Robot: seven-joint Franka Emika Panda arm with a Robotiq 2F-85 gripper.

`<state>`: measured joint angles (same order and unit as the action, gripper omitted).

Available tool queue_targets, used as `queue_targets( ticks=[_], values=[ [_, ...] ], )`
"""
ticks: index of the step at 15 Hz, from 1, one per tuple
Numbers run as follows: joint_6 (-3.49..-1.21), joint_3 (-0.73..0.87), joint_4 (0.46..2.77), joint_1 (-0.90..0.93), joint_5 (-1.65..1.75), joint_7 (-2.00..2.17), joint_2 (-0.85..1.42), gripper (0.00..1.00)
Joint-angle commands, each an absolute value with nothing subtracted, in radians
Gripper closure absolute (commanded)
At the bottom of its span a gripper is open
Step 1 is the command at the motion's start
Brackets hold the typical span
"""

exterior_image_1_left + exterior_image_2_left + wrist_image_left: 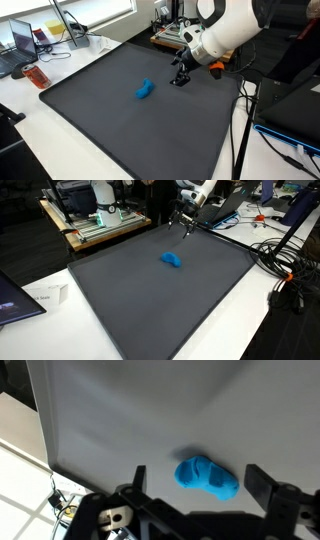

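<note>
A small blue lumpy object (144, 91) lies on the dark grey mat (110, 120); it also shows in both exterior views (172, 260) and in the wrist view (205, 475). My gripper (180, 77) (184, 224) hangs just above the mat near its far edge, a short way from the blue object. In the wrist view the two black fingers stand wide apart with nothing between them (200, 485), and the blue object lies on the mat beyond them. The gripper is open and empty.
The mat (160, 290) covers a white table. A laptop (22, 45) and an orange item (37, 76) sit at one corner. Cables (285, 265) lie along one table edge. A cart with equipment (95, 215) stands behind.
</note>
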<state>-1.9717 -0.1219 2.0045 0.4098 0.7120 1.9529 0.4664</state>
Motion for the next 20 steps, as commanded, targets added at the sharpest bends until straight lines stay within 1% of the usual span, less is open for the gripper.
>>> queue_targets(
  ticks=[1,6,20],
  values=[
    [-1.900,-0.142,1.932,0.398,0.647,1.891,0.491,0.00],
    [-1.844,-0.134,1.856,0.384,0.593,1.787,0.501,0.00],
    [-1.887,-0.074,1.696,0.276,0.486,1.268,0.547,0.00]
  ],
)
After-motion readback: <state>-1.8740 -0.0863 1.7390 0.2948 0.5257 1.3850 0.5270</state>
